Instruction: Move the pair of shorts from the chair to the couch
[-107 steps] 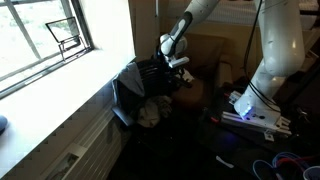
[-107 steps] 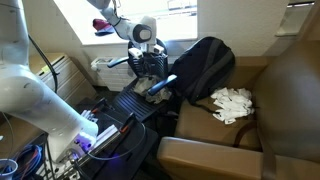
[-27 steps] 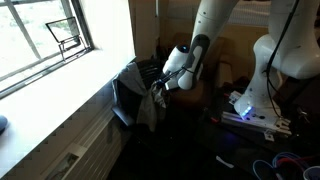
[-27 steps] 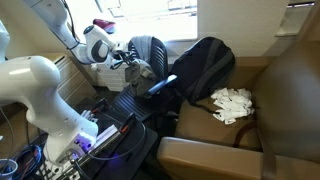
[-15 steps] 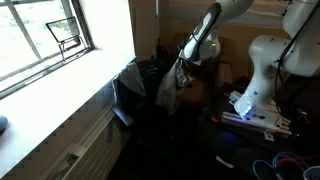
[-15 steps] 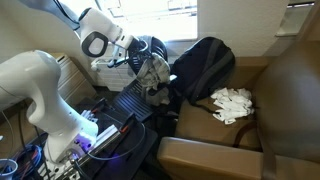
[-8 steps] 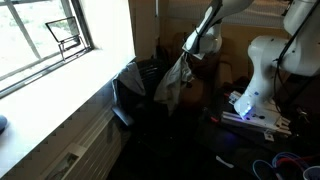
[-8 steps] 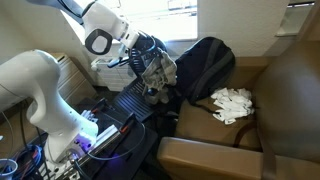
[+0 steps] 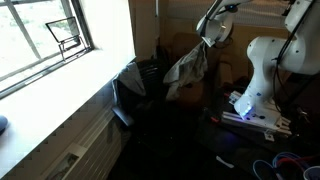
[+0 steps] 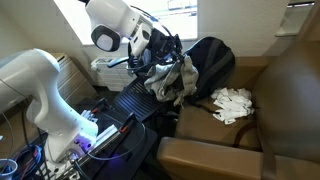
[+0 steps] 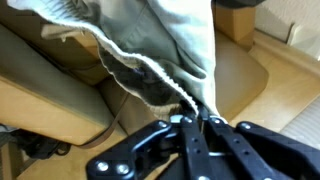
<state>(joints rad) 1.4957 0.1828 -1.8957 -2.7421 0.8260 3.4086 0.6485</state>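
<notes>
Right, the big brown couch (image 10: 290, 100) fills the right side, and no shorts lie on it yet. From the left, the white arm (image 10: 110, 22) reaches across above the black chair (image 10: 125, 104), whose seat shows none of the garment, so the pick-up half looks done. A dark backpack (image 10: 212, 60) sits at the couch's left end, between the chair and the open cushion. The shorts (image 10: 172, 80) hang in the air, clear of the chair seat and just in front of the backpack, drooping from the gripper (image 11: 194, 121). The wrist view shows the jaws pinched nearly together on a fold of the pale fabric. A small crumpled white cloth (image 10: 232, 103) lies on the cushion. What's left, I'd say: carry right over the cushion, lower, let go.
</notes>
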